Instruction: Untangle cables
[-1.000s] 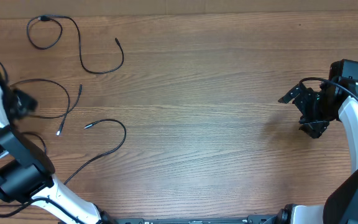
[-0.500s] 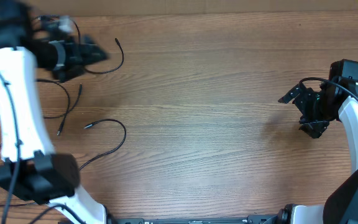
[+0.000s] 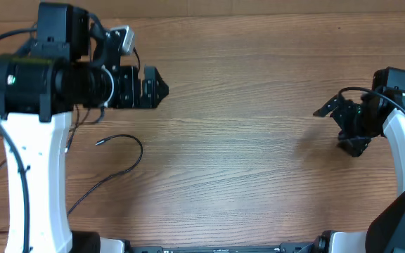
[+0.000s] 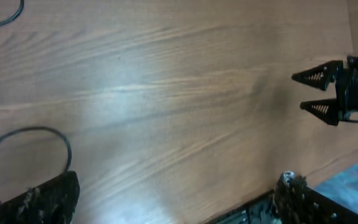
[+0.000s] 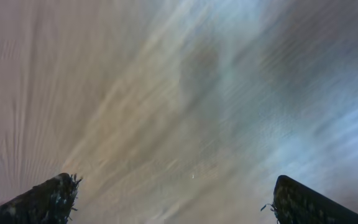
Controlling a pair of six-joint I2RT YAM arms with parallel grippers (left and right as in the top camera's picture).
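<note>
A thin black cable (image 3: 121, 166) curves across the wooden table at the lower left, its plug end near the middle left. It also shows in the left wrist view (image 4: 39, 130) as an arc at the left edge. My left gripper (image 3: 157, 88) is open and empty, raised above the table at the upper left, pointing right. The left arm hides the other cables at the far left. My right gripper (image 3: 334, 125) is open and empty at the far right, low over bare wood; it shows in the left wrist view (image 4: 316, 92) too.
The wooden table (image 3: 245, 140) fills the view. Another cable's end (image 4: 5, 18) shows at the top left of the left wrist view. The table's far edge (image 3: 259, 13) runs along the top.
My left arm has swung up from the lower left and to the right, now covering the cables at the upper left. The right arm has not moved.
</note>
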